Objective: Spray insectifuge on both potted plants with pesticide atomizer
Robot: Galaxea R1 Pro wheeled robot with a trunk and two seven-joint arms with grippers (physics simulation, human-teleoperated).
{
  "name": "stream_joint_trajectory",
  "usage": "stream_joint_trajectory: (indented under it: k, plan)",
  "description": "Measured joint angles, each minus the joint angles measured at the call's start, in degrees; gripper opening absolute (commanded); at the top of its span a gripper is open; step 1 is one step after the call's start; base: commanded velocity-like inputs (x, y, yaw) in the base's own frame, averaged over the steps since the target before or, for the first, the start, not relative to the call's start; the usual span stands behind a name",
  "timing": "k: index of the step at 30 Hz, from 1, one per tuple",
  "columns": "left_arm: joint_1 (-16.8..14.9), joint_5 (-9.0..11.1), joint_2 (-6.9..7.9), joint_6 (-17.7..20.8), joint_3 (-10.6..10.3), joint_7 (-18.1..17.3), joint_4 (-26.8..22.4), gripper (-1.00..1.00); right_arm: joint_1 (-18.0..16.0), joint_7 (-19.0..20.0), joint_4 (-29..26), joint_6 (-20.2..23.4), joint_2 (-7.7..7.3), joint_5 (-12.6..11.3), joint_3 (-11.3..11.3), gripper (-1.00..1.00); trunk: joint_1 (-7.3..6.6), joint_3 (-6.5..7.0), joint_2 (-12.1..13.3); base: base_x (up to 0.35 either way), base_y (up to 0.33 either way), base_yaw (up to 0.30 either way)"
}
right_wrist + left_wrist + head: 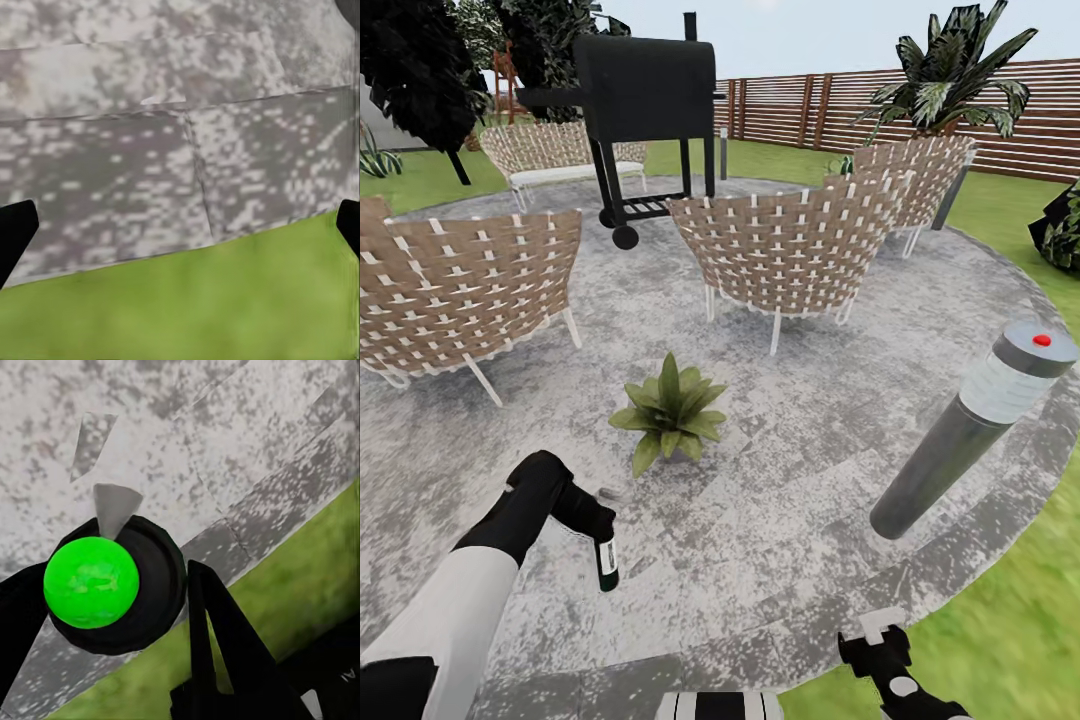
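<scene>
Your left arm reaches forward over the near part of the patio (780, 540), elbow raised and forearm angled down. Your left gripper (598, 530) pinches the pesticide atomizer (607, 563), which hangs from it with the dark bottle pointing down above the stone. In the left wrist view the bottle's round end with a bright green disc (91, 581) sits between the two dark fingers (217, 645), which press against it on either side.

Your right gripper (875, 650) is low at the near edge of the patio, close to where stone meets lawn (1010, 600). In the right wrist view its two fingertips (15, 229) stand wide apart at the frame's sides with nothing between them, above the seam of stone and grass.

You can see one potted plant (670, 410), a low green rosette on the stone just beyond the atomizer, near the patio's middle. One grey bollard lamp (970, 440) with a red dot on its cap stands near the patio's right edge.

Farther out you have four woven chairs: one at the left (460, 290), one beyond the plant (790, 250), one behind that at the right (920, 180), and one at the far left (550, 150). One black grill (645, 110) stands among them. A slatted wooden fence (810, 105) and a palm (950, 75) close the far side.
</scene>
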Motion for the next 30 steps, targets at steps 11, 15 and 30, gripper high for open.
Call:
stream_joint_trajectory:
  k: [11, 15, 30]
  plan:
    - [-6.59, -0.68, -0.03, 1.16, -7.74, -6.62, 0.74, -1.0, 1.72, 0.31, 0.39, -4.96, -2.47, -0.2, -0.04, 1.0, 0.03, 0.0, 0.0, 0.024, -0.017, 0.0]
    - [-9.22, -1.75, -1.2, 1.55, -10.89, -10.2, 2.64, -1.0, 1.9, 0.36, 0.43, -7.24, -3.06, -0.19, 0.0, 1.0, 0.03, 0.0, 0.0, 0.0, 0.0, 0.0]
    - [-23.59, -4.48, -3.08, 2.09, -10.77, -11.75, 22.86, -1.0, 2.08, 0.37, 0.43, -7.54, -2.78, -0.16, 0.0, 1.0, 0.02, 0.0, 0.0, 0.0, 0.0, 0.0]
